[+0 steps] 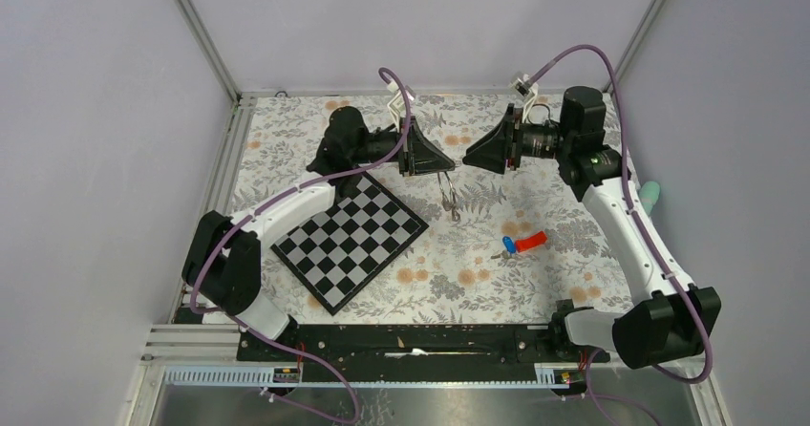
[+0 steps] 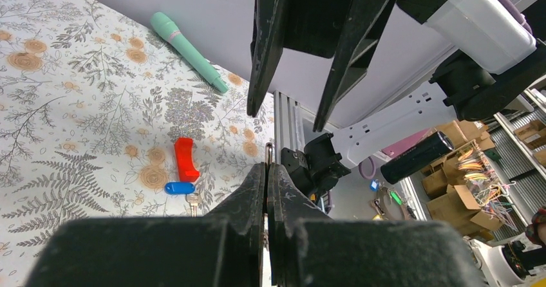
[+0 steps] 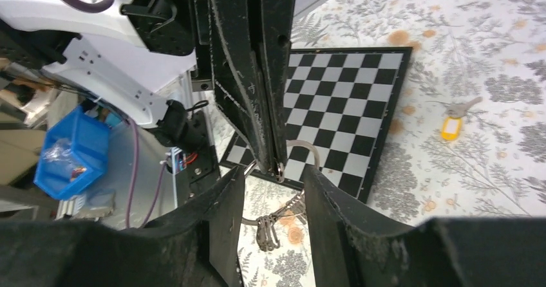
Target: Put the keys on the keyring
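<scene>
My left gripper [image 1: 449,165] is shut on the thin silver keyring [image 1: 447,197], which hangs below its tips above the table. In the right wrist view the ring [image 3: 302,145] loops out from the left fingers [image 3: 257,74], with a small metal clip [image 3: 269,229] dangling under it. My right gripper [image 1: 466,159] faces the left one tip to tip. Its jaws [image 3: 273,174] stand partly apart on either side of the ring, not touching it. A blue-capped key [image 1: 507,246] lies on the floral cloth. A yellow-headed key [image 3: 452,127] lies beyond the chessboard.
A red plastic piece [image 1: 533,241] lies against the blue-capped key [image 2: 179,188]. A black-and-white chessboard [image 1: 349,240] sits at the left centre. A teal pen [image 1: 650,195] rests by the right wall. Metal rails edge the table.
</scene>
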You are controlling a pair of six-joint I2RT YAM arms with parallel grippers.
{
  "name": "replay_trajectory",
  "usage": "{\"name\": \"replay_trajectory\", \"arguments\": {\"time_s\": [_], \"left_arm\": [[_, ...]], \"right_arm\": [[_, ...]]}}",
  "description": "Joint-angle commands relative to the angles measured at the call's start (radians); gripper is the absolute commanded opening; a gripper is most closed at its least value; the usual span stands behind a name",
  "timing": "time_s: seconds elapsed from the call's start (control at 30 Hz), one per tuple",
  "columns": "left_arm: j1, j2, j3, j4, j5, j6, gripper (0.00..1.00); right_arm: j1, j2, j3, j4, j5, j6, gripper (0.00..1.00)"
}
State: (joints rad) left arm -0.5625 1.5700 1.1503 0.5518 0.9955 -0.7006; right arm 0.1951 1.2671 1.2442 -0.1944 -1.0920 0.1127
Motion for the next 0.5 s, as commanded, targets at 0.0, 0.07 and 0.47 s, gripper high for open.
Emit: {"name": "replay_trajectory", "arguments": {"time_s": [0.0,0.07,0.47], "left_arm": [[0.004,-0.031,-0.014,0.098,-0.016,-0.036,0.00],[0.004,-0.027,-0.020,0.119,-0.022,-0.054,0.00],[0.004,-0.025,-0.039,0.157,-0.046,-0.097,0.00]], "right_arm": [[-0.003,0.008,-0.052,0.182,-0.115,0.140,0.47],[-0.003,0.008,-0.067,0.184,-0.117,0.144,0.47],[-0.003,0.020,-0.140,0.337,-0.129,0.215,0.42]]}}
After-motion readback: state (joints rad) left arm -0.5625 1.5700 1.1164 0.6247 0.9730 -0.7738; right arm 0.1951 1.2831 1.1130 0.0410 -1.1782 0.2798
